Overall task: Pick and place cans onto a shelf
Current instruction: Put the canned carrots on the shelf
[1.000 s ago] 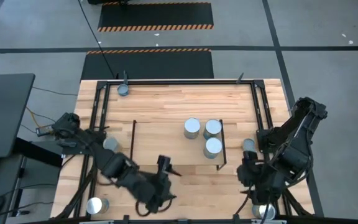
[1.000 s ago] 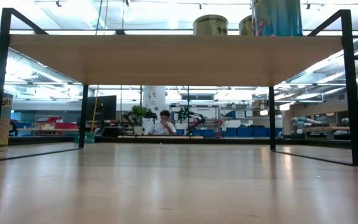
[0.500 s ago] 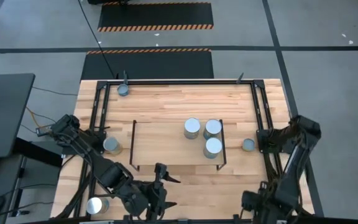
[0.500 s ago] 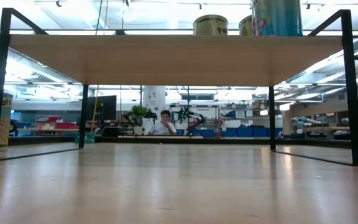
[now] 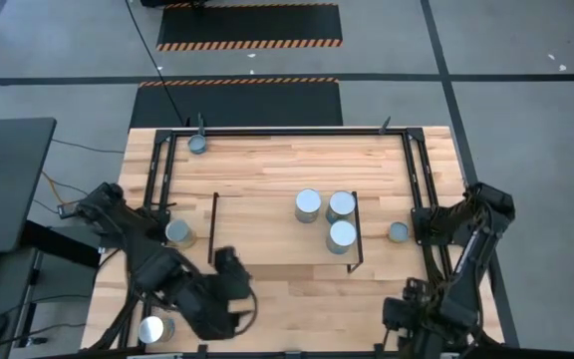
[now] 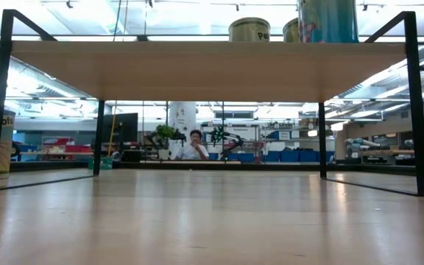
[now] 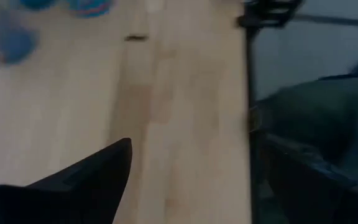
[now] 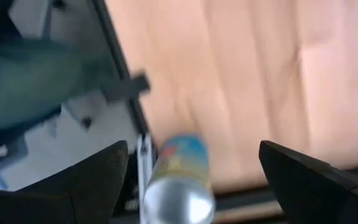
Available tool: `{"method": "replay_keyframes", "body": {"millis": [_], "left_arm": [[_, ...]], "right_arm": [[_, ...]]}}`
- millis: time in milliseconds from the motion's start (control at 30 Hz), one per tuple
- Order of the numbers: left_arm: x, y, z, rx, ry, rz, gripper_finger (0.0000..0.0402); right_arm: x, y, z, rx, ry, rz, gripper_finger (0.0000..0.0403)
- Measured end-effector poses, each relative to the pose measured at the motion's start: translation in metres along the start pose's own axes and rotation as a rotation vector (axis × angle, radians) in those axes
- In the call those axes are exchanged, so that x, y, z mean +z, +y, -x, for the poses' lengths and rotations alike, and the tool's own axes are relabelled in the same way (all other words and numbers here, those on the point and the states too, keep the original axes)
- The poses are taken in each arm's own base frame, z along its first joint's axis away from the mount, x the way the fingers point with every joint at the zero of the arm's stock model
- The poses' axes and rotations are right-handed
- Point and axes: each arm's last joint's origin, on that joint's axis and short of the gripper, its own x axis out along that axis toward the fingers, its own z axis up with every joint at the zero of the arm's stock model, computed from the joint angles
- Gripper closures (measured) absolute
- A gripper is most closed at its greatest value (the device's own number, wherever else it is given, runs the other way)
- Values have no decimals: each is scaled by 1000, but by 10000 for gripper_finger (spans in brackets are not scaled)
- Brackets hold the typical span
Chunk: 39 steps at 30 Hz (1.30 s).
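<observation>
The shelf [image 5: 267, 234] stands mid-table; three silver cans [image 5: 341, 235] stand on its right part. Other cans stand on the table: one left of the shelf [image 5: 178, 233], one right of it [image 5: 398, 231], one at the far left [image 5: 198, 143] and one at the near left [image 5: 152, 329]. My left gripper [image 5: 229, 269] is open and empty over the table, near the shelf's near left corner. My right gripper [image 5: 403, 311] is open at the near right. Its wrist view shows a can [image 8: 179, 183] ahead between the fingers, untouched; my arm hides this can in the high view.
A black rail frame [image 5: 412, 170] edges the table. In the low view the shelf board [image 6: 212, 59] spans overhead with can bottoms [image 6: 327, 20] on top. A person [image 6: 195, 145] sits far behind the table. Bare wood lies between the shelf and the far edge.
My right gripper has drawn back from the can right of the shelf toward the table's near edge, leaving that can standing. My left gripper has swung and turned toward the table's left, near the shelf's near left corner.
</observation>
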Motion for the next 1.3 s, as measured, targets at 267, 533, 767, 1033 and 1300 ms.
{"method": "replay_keyframes", "body": {"millis": [267, 533, 767, 1033, 1300], "left_arm": [[-35, 13, 28, 176, 268, 185, 45], [-58, 27, 27, 223, 323, 206, 53], [-87, 74, 34, 265, 391, 221, 79], [-121, 126, 54, 243, 374, 196, 100], [-144, 146, 27, 371, 444, 109, 113]], "right_arm": [[2, -7, 9, -38, -142, 29, 34], [-1, -12, 10, -98, -169, 39, 36], [-2, -13, 11, -134, -246, 71, 36], [5, -18, 11, -187, -313, 64, 36], [18, -25, 12, -242, -332, 62, 36]]}}
